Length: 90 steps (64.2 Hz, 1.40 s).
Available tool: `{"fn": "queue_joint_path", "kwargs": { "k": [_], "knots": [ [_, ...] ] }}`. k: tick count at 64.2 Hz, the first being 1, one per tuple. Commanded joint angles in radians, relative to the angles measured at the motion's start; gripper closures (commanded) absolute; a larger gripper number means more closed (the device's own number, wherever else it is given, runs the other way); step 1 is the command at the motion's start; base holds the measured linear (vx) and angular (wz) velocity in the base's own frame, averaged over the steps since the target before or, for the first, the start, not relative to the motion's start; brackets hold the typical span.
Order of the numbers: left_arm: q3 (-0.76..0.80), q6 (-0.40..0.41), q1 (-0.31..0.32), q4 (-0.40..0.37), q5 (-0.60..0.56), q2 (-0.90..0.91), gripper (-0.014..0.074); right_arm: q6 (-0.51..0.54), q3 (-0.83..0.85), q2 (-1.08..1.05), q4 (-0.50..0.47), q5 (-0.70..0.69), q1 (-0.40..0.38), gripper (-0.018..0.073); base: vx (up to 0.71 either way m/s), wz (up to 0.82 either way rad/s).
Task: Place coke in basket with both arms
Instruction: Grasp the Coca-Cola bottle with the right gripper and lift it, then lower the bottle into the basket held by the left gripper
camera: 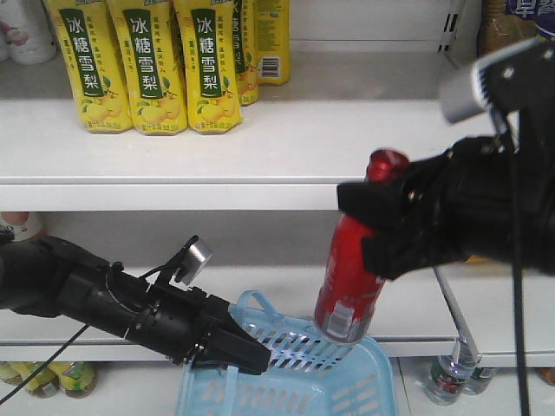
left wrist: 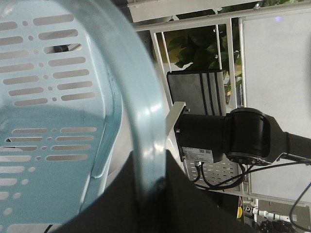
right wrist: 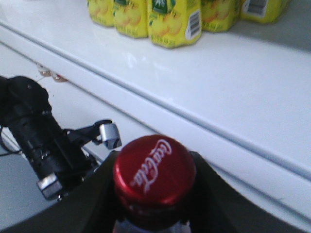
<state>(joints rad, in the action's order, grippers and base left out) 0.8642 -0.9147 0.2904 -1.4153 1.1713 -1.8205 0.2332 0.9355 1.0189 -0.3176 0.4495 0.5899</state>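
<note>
While right pincer [camera: 375,227] grips coke [camera: 345,282] (tilted), above basket [camera: 368,392]

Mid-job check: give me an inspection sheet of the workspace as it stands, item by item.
Surface: white shelf; no table in view.
Job's things: basket light blue, held at its handle; coke tilted in the air, base over the basket's far rim.
Clutter: yellow drink bottles on the upper shelf; small bottles on the lowest one.
Grippers: right gripper jaws shut on the coke below its cap; left gripper jaws shut on the basket's handle.
Cables: black cable hangs past the right arm, clear of the coke.
Surroundings: green plant behind a white rack, in the left wrist view.
</note>
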Motion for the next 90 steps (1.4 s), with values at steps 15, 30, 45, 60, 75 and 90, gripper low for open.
{"fn": "queue_joint_path", "kwargs": {
  "k": [15, 30, 45, 60, 75, 90],
  "knots": [
    [0.022, -0.028, 0.002, -0.069, 0.062, 0.055, 0.0602, -0.005, -0.226, 0.039, -0.017, -0.215, 0.035, 0.0564, 0.0, 0.0],
    [0.022, -0.028, 0.002, -0.069, 0.062, 0.055, 0.0602, -0.005, -0.334, 0.169, -0.046, -0.317, 0.035, 0.0562, 0.0, 0.0],
    [0.022, -0.028, 0.002, -0.069, 0.062, 0.055, 0.0602, -0.008, -0.348, 0.351, -0.051, -0.43, 0.035, 0.0549, 0.0, 0.0],
    [0.022, -0.028, 0.002, -0.069, 0.062, 0.055, 0.0602, -0.008, -0.348, 0.501, -0.117, -0.37, 0.035, 0.0505, 0.0, 0.0],
    [0.022, -0.028, 0.002, -0.069, 0.062, 0.055, 0.0602, -0.003, -0.348, 0.564, -0.131, -0.29, 0.035, 0.0392, 0.0, 0.0],
    [0.022, -0.028, 0.002, -0.069, 0.062, 0.055, 0.0602, -0.005, -0.348, 0.558, -0.131, -0.259, 0.035, 0.0174, 0.0, 0.0]
  ]
}}
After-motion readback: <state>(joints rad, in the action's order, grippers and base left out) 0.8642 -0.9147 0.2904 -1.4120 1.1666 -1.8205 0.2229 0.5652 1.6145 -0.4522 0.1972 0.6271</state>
